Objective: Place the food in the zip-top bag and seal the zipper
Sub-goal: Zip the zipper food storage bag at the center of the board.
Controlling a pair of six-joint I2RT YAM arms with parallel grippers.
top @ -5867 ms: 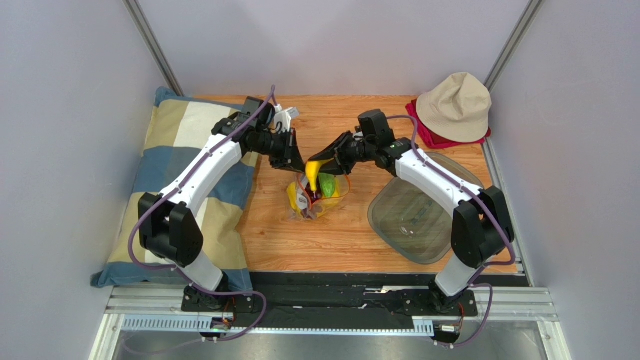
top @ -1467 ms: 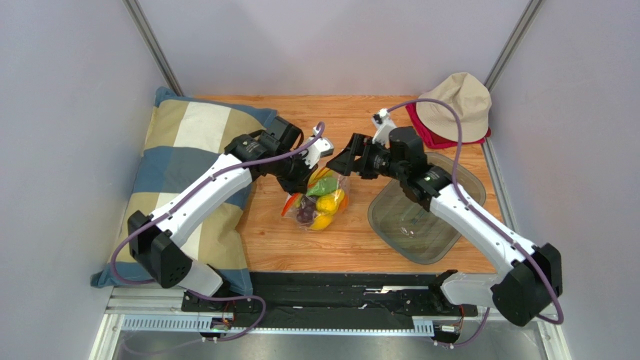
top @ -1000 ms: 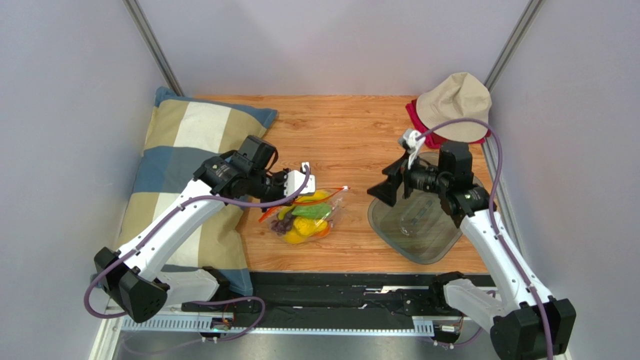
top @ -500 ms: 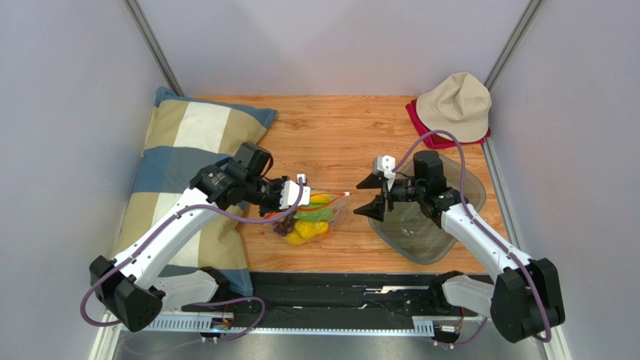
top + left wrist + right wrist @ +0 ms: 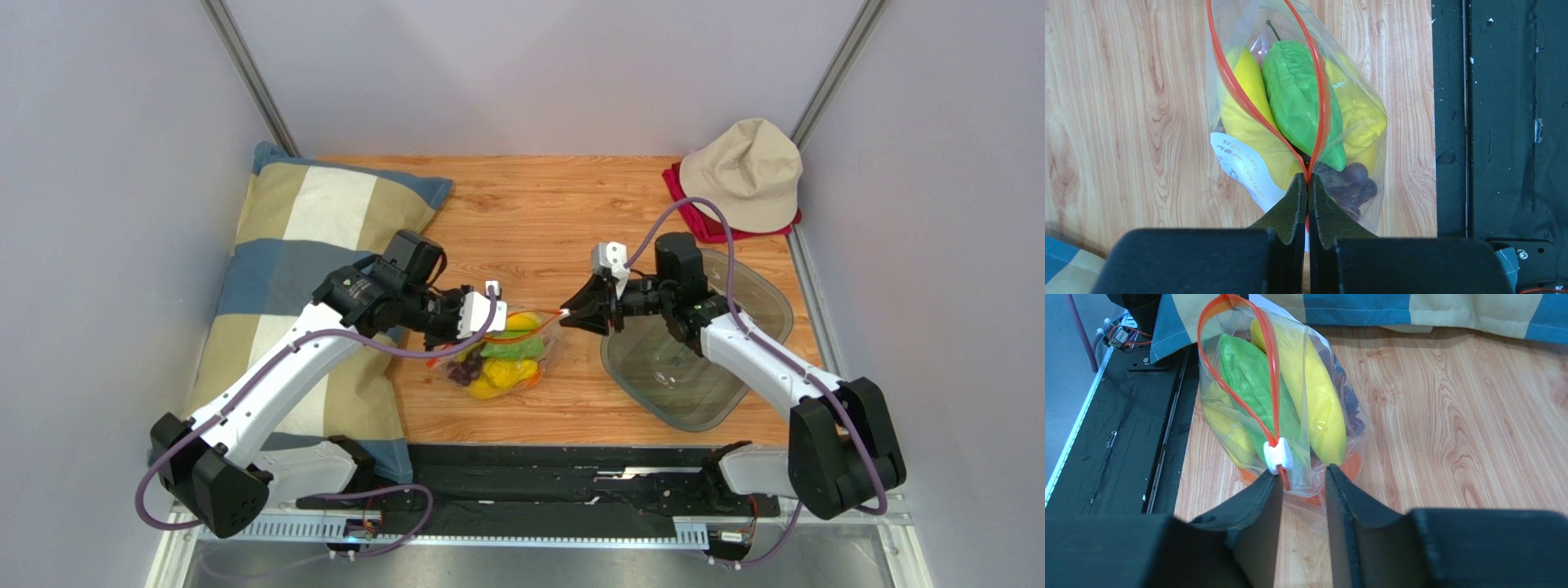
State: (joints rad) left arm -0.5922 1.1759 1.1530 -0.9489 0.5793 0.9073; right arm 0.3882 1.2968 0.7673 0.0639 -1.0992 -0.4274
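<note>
The zip-top bag (image 5: 505, 358) is held up by its rim over the wooden table with the food inside. In the left wrist view I see the green piece (image 5: 1300, 92), yellow banana (image 5: 1244, 116), another yellow fruit (image 5: 1361, 119), grape bunch (image 5: 1352, 184) and white label (image 5: 1241, 171). The zipper (image 5: 1229, 79) gapes open in a loop. My left gripper (image 5: 1308, 179) (image 5: 464, 337) is shut on one end of the strip. My right gripper (image 5: 1303, 478) (image 5: 572, 314) is open at the other end. The white slider (image 5: 1278, 458) sits at its left fingertip, with the banana (image 5: 1318, 410) behind.
A grey translucent tray (image 5: 687, 368) lies right of the bag, under my right arm. A beige hat (image 5: 742, 172) on a red cloth (image 5: 689, 211) sits at the back right. A checked pillow (image 5: 307, 270) lies along the left. A black rail (image 5: 552, 472) runs along the near edge.
The bag has been moved nearer the front. My right gripper moved left from above the tray to the slider end. My left gripper kept its hold.
</note>
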